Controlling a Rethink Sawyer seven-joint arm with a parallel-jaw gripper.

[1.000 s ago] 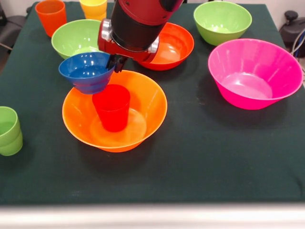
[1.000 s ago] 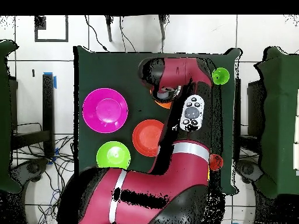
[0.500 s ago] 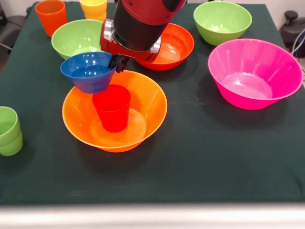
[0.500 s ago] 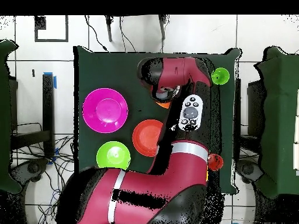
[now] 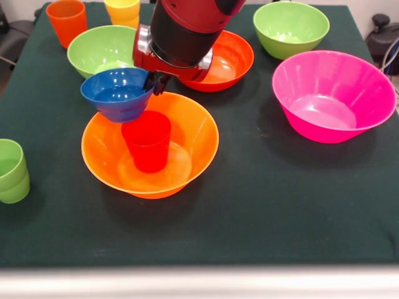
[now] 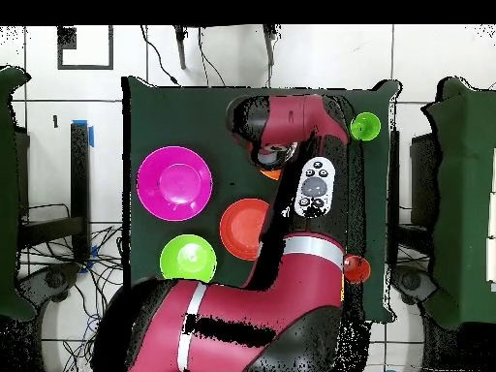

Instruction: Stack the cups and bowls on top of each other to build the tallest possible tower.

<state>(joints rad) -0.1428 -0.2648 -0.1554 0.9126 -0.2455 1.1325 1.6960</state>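
My gripper [image 5: 153,81] is shut on the right rim of the small blue bowl [image 5: 117,93] and holds it in the air, level. The bowl hangs just above and to the left of the red cup [image 5: 146,140]. That cup stands upright inside the large orange bowl [image 5: 196,128]. A light green cup sits at the table's left edge. In the overhead view the arm [image 6: 291,126] hides the blue bowl, the red cup and most of the orange bowl.
A pink bowl [image 5: 333,93] sits at the right and a red-orange bowl [image 5: 227,59] behind the arm. Light green bowls [image 5: 100,48] [image 5: 291,26] stand at the back. An orange cup [image 5: 65,20] and a yellow cup [image 5: 123,9] are at the back left.
The gripper has carried the blue bowl slightly to the right, closer to the red cup. Nothing else has moved.
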